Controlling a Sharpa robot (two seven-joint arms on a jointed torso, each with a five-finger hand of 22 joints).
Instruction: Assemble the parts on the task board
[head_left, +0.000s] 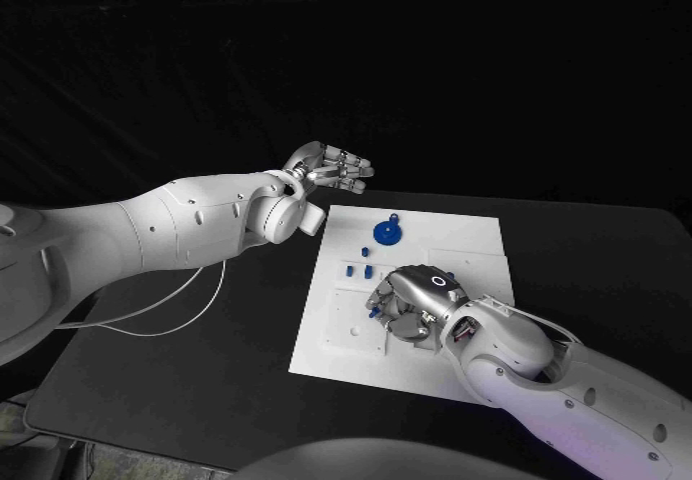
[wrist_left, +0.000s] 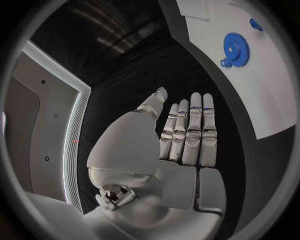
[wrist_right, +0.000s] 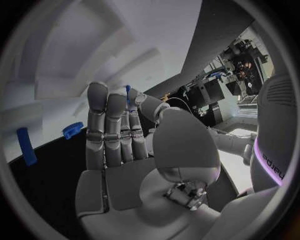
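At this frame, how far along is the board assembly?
Early, by the look of it. The large blue gear lies on the far part of the task board, and small blue pieces lie loose beside the right hand. That hand is over the board's middle, pinching a small blue part. The left hand is open, off the board.

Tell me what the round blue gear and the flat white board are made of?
The round blue gear looks like matte plastic: one even blue, teeth with soft edges, no metallic shine. The flat white task board also seems plastic or painted, smooth and matte, with shallow recesses cut into it; which of the two cannot be told. The right hand above it shows silvery, shiny fingers, likely metal.
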